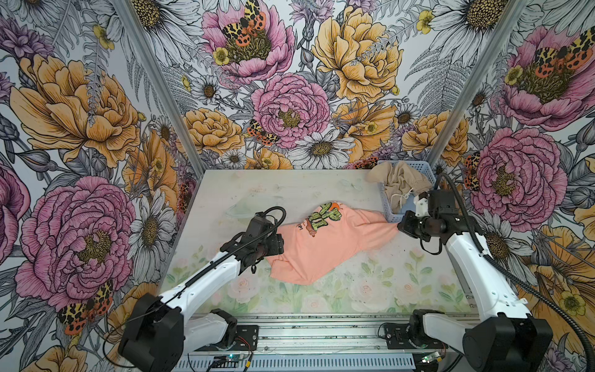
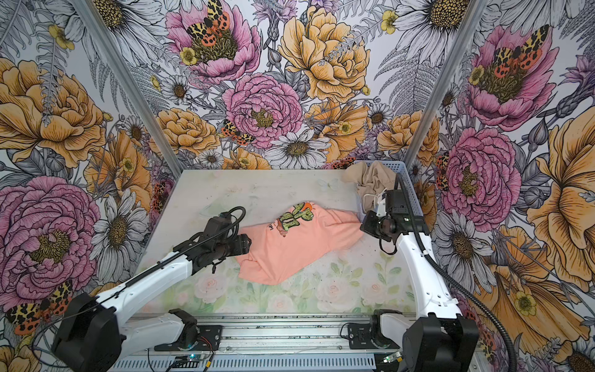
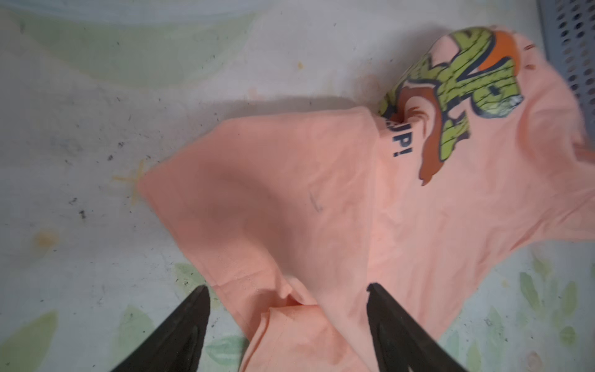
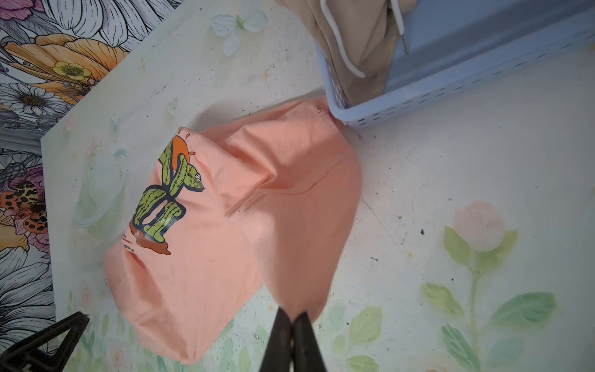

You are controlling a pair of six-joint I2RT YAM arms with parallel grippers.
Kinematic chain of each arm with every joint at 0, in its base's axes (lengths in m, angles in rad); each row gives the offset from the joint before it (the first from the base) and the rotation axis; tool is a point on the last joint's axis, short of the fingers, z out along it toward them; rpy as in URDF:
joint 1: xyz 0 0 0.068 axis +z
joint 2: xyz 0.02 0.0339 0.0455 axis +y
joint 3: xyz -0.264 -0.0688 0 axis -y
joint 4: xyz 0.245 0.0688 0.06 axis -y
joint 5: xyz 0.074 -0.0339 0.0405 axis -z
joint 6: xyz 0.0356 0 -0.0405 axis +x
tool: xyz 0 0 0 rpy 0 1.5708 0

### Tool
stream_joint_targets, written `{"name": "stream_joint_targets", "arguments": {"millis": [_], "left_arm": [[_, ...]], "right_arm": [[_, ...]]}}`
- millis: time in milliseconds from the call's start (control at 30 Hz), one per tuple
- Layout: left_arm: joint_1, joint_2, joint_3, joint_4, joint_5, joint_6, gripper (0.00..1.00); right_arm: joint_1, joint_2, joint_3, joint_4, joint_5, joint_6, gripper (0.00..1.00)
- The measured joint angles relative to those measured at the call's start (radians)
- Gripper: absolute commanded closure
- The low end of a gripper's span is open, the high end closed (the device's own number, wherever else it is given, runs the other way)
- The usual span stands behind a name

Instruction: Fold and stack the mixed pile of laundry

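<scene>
Across the table (image 1: 289, 193), the salmon-peach T-shirt (image 1: 322, 248) lies rumpled, stretched from the left gripper (image 3: 286, 286) to the right gripper (image 4: 293, 314); the light blue basket (image 1: 421, 167), just beyond the right gripper, holds the beige garment (image 1: 399, 180) with its white drawstring (image 4: 350, 67). The right gripper is pressed together, pinching a corner of the T-shirt, while the left gripper stands spread above the left end of the T-shirt with nothing between its jaws.
</scene>
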Motion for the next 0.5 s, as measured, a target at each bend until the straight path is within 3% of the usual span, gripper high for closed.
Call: {"name": "stream_joint_targets", "arguments": {"millis": [67,133,333,367,500], "left_arm": [[0.000,0.087,0.005,0.013,-0.004,-0.008,0.20],[0.001,0.153,0.014,0.034,-0.005,-0.014,0.27],[0.002,0.285,0.068,0.103,-0.004,-0.033,0.96],[0.002,0.290,0.074,0.105,-0.006,-0.031,1.00],[0.002,0.243,0.111,0.076,-0.042,0.000,1.00]], "right_arm": [[0.010,0.000,0.000,0.008,0.000,0.000,1.00],[0.018,0.000,0.000,0.013,0.000,0.001,1.00],[0.030,0.000,0.000,0.021,0.000,0.008,1.00],[0.030,0.000,0.000,0.022,0.000,0.008,1.00],[0.030,0.000,0.000,0.026,0.001,0.008,1.00]]}}
